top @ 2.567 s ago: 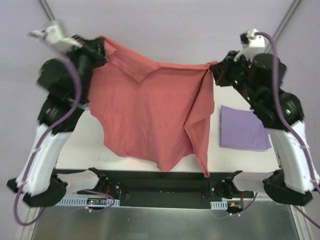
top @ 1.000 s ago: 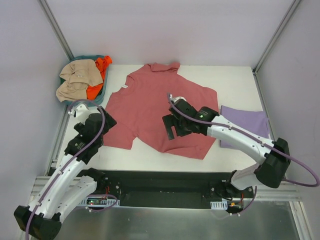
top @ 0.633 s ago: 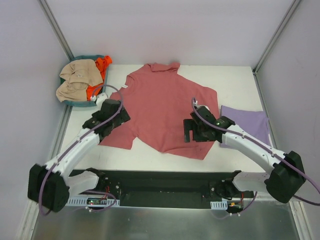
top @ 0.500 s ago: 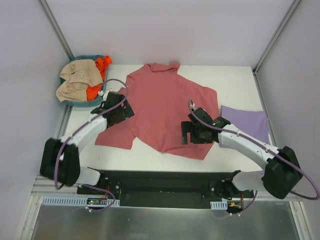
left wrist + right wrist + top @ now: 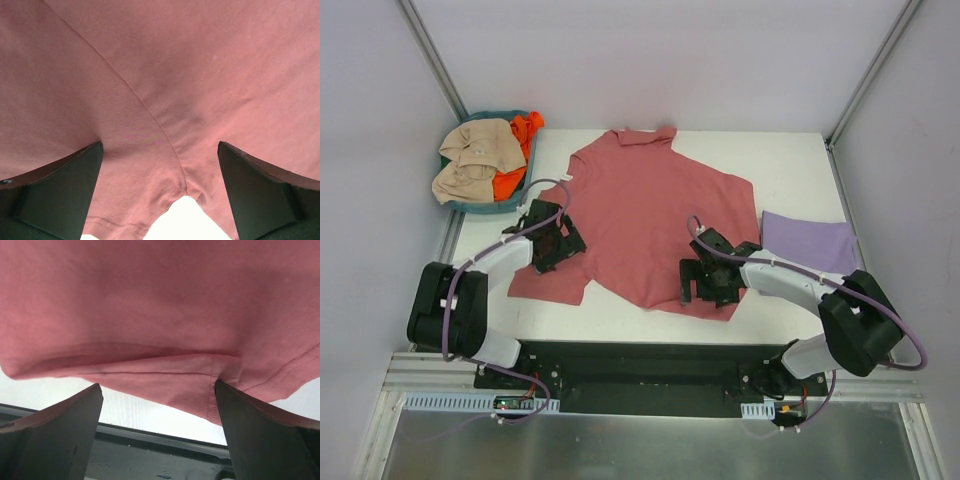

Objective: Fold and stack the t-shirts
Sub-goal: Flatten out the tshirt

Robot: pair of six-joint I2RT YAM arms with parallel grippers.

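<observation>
The left end effector and right end effector both gape wide, low over the red shirt spread on the bench beneath them; the purple shirt lies near the right one, on its right.

The large t-shirt is showing a faded brick red, plain all over, with seams stitched in the same red (the wrist views are giving it a slightly pinker tone). At three o'clock from it, the folded t-shirt is showing a plain pale lavender. At ten o'clock the basket is showing a teal rim, with a beige cloth and a bright orange cloth lying in it. The table is appearing white. The left gripper and right gripper are showing black, while the left arm and right arm are showing white and black.
</observation>
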